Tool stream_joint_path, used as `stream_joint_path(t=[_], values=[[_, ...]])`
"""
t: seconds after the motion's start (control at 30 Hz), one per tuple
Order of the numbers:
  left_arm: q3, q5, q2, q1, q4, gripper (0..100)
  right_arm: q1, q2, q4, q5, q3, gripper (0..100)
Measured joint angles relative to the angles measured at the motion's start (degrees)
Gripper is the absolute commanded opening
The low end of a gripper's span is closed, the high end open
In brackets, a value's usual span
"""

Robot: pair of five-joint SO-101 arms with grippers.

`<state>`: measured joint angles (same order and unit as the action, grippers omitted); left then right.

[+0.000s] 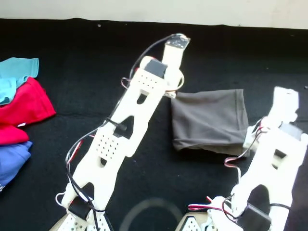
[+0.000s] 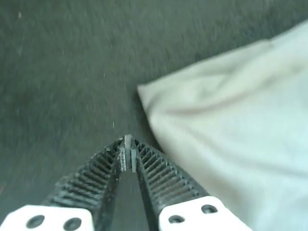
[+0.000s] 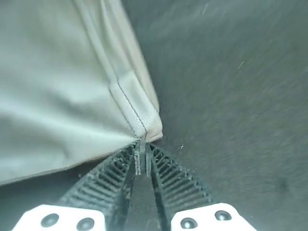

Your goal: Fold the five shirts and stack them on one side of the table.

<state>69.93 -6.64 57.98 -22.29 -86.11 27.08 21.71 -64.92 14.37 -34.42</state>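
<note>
In the high view, a grey shirt [image 1: 209, 120] lies folded into a rough rectangle on the black table covering [image 1: 72, 48], right of the middle. The left arm slants up from the near edge, and the left gripper [image 1: 170, 94] sits at the shirt's far left corner. The right arm stands at the right side, with the right gripper [image 1: 249, 139] down at the shirt's near right corner. Well apart, at the left edge of the table, three more shirts lie bunched together: a teal shirt [image 1: 17, 72] farthest back, a red shirt [image 1: 26, 108] overlapping it, and a blue shirt [image 1: 12, 161] nearest, partly under the red one. In the left wrist view, the left gripper [image 2: 127, 147] has its ribbed fingers [image 2: 161, 173] pressed together at the tips with nothing between them. They point down at the dark covering, and a corner of the grey shirt [image 2: 231, 130] is just beside them but not touching. In the right wrist view, the right gripper [image 3: 142, 147] also has its fingers [image 3: 171, 178] closed. The stitched hem corner of the grey shirt [image 3: 62, 91] runs straight into the tips, and the cloth's edges converge there, so the corner looks nipped between them.
</note>
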Motion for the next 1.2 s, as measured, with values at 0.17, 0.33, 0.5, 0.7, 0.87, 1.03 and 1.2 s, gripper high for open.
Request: stream_joint_path(t=[0.17,0.33,0.5,0.7,0.87,1.03,1.2], values=[[10.0,-2.7,0.0,-0.4,-12.7,1,-2.7,-6.9,-1.9,-0.7,10.7,0.7],[17.7,-4.0,-1.1,-0.3,-15.0,1,-4.0,-19.3,-4.6,-3.5,21.7,0.7],[16.8,-4.5,-2.5,-4.0,-15.4,1,-6.2,-30.6,-9.9,-4.9,35.7,0.7],[11.2,-9.2,-2.5,-8.9,-15.4,1,-9.1,-42.4,-13.5,-5.3,50.5,0.7],[6.9,-9.7,-2.5,-9.8,-15.4,1,-9.3,-49.1,-13.8,-6.9,58.3,0.7],[4.0,-13.2,-2.5,-10.7,-15.4,1,-9.3,-52.9,-15.3,-7.0,61.6,0.7],[-1.5,-13.6,-8.1,-14.3,-15.4,1,-9.3,-53.1,-15.5,-7.0,62.0,0.7]])
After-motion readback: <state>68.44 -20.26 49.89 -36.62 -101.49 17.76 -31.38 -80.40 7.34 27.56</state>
